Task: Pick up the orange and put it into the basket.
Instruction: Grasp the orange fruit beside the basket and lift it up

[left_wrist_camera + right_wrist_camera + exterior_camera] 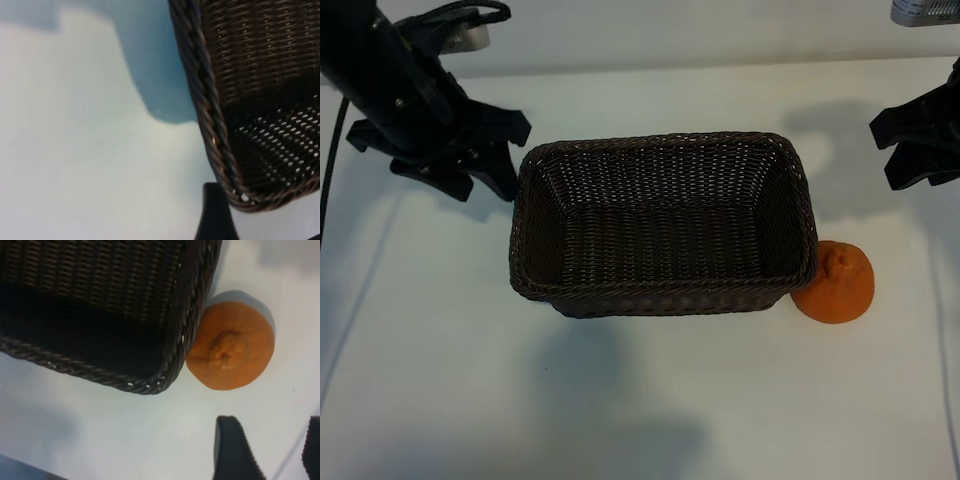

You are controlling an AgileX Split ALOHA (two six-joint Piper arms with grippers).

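**Orange not yet lifted, basket empty**

The basket [663, 225] sits mid-table with nothing inside. The orange [836, 283] rests on the table touching its corner. The left gripper [470, 160] and right gripper [920, 145] both hang released, holding nothing. The pickup remains undone.

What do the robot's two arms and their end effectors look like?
Both arms are matte black. The left end effector spreads into angular, wedge-shaped black fingers, with black cables looping above the arm and one trailing down its side. The right end effector shows the same blocky black fingers; the right wrist view shows fine ribbing on a finger.
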